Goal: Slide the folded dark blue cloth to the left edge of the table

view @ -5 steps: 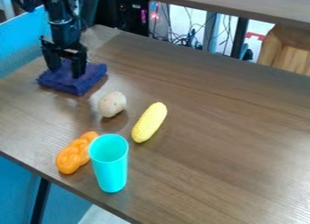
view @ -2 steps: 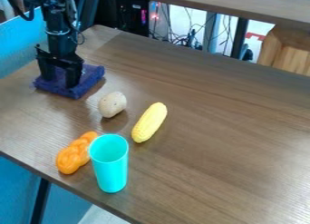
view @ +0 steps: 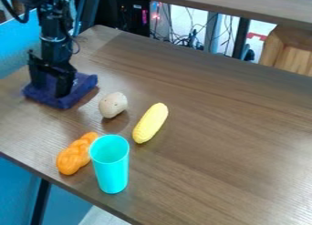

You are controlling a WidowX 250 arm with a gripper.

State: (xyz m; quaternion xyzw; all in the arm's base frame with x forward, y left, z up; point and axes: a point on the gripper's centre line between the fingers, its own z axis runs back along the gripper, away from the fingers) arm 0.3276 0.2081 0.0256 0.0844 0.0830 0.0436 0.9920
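At the upper left of the table, my gripper (view: 50,90) points down onto a folded purple cloth (view: 79,86). Its two fingers stand apart, with purple cloth visible between them, and their tips touch the cloth. To the right of the cloth is a pale, speckled, rounded object (view: 112,104). Beside that lies a yellow corn cob (view: 150,123), tilted on the table. Nearer the front edge, an orange braided piece (view: 74,156) lies just left of an upright turquoise cup (view: 112,167).
The brown wooden table (view: 225,142) has its front edge running down from the left. Behind its back edge are tangled cables (view: 188,39), a black box (view: 132,15) and a wooden piece (view: 289,51) at the upper right. A blue surface lies past the left side.
My gripper has moved left and toward the front edge, and the purple cloth has slid along with it. The other objects have kept their places.
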